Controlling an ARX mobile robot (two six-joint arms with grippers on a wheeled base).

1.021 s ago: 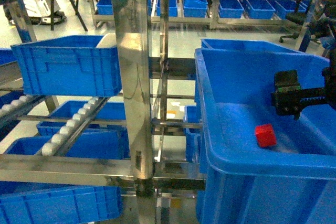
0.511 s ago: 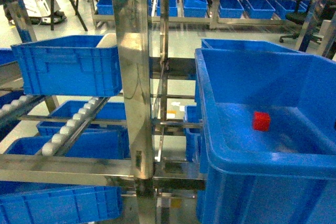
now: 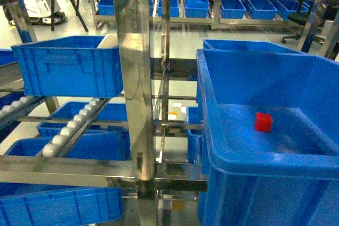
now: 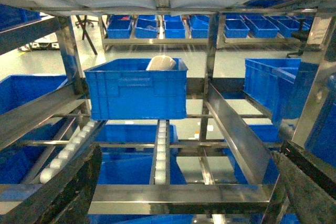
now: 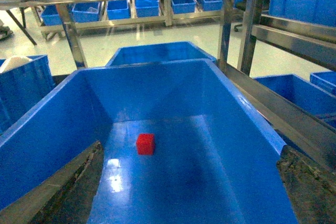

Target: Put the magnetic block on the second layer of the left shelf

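In the head view, the magnetic block [image 3: 263, 121] lay on the floor of a large blue crate [image 3: 212, 146] at the right, near the far wall and apart from the side walls. A shiny steel upright [image 3: 135, 78] stood in the middle. On the left, another blue crate [image 3: 69, 70] sat on the left shelf second layer [image 3: 63, 130], over white rollers. No gripper was visible in this view.

In the left wrist view, the left gripper [image 4: 178, 192] showed only as two dark fingers [image 4: 68, 192] at the bottom corners, spread wide with nothing between them. Beyond them the same blue crate [image 4: 136, 90] rested on the roller tracks [image 4: 161, 150], with a white object [image 4: 160, 63] inside it.

In the right wrist view, the right gripper [image 5: 189, 182] was also spread wide, its fingers [image 5: 73, 187] at the lower corners and holding nothing. The red block [image 5: 145, 144] sat alone on the crate floor [image 5: 184, 182], beyond the fingers and left of the middle.
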